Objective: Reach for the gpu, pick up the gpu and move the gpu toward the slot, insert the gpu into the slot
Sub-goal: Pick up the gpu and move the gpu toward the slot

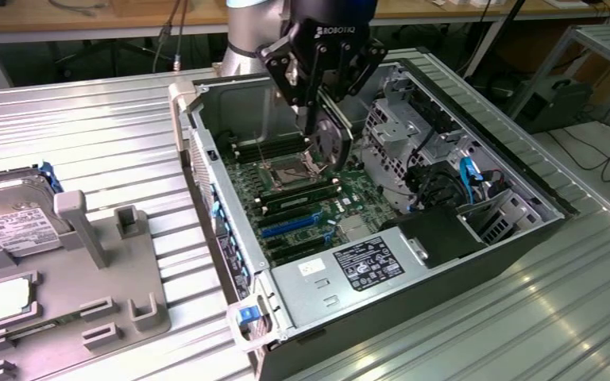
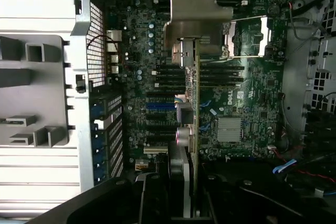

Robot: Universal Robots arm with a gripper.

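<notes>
The black two-fingered gripper point(image 1: 320, 119) hangs over the open black-and-silver computer case point(image 1: 316, 295), and white "ROBOTIQ" lettering reads clearly on its body. Its fingers are partly closed and clamped on the gpu point(image 1: 333, 149), a thin dark circuit card held on edge, its lower end dipping inside the case walls.

From the wrist view, the gripper point(image 2: 191, 178) pinches the gpu point(image 2: 195, 103) along its thin edge. The card's silver metal bracket point(image 2: 197, 19) is at the end away from the fingers. The card sits above the green motherboard point(image 2: 252, 103) and runs crosswise to the long black slots. The blue slots point(image 2: 160, 106) lie just to one side of it. Whether the card's lower edge touches the board, I cannot tell.

In the exterior view the gpu is over the far part of the motherboard point(image 1: 283, 202), by the square processor socket point(image 1: 287, 169), with the blue slots point(image 1: 289, 226) nearer to us.

"DELL" shows in white on the board beside the card in the wrist view. A black sticker with white print point(image 1: 367, 262) sits on the near silver box in the case, too fine to read.

On the ribbed metal table point(image 1: 93, 135), at the exterior view's left, a silver hard drive point(image 1: 9, 222) carries a white label, unreadable, beside a grey moulded holder point(image 1: 104, 286).
</notes>
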